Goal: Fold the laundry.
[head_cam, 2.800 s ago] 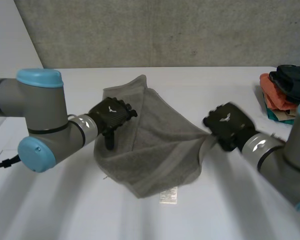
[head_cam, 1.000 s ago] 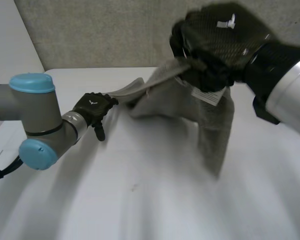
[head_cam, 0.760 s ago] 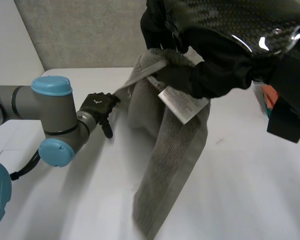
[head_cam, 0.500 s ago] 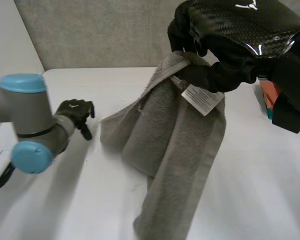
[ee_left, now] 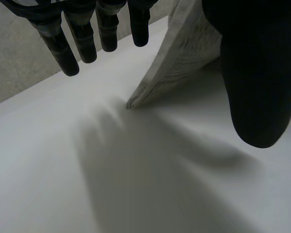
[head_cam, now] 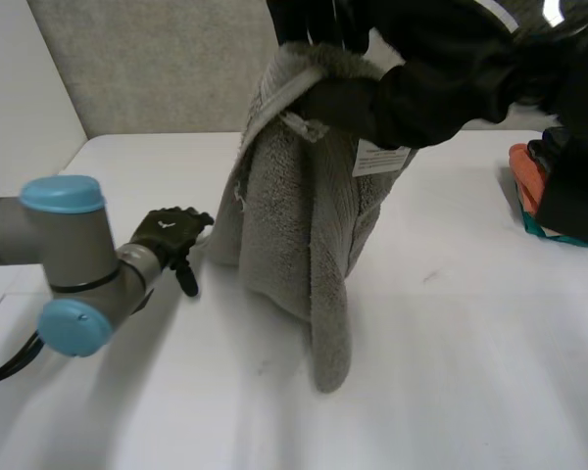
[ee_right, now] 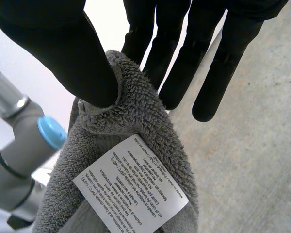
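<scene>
Right hand [head_cam: 421,69] is high over the table [head_cam: 470,372], close under the head camera, palm down, thumb pressed against the fingers with the top fold of the grey towel [head_cam: 294,225] pinched between them; the right wrist view confirms the firm pinch. Towel hangs straight down from that hand, long axis vertical, bunched and doubled over, its lower end touching the table below the hand. White label [head_cam: 380,157] dangles just under the pinch, facing the camera. Left arm reaches in low, and the left hand [head_cam: 165,235] sits down at the table, just beside the towel's lower side edge. In the left wrist view its fingers [ee_left: 68,53] are straight and spread, holding nothing; a towel corner rests on the table just past the fingertips, next to the thumb [ee_left: 252,87], and I can't tell if the thumb touches it. Pile of clothes [head_cam: 534,186] lies well apart, beyond the right hand.
</scene>
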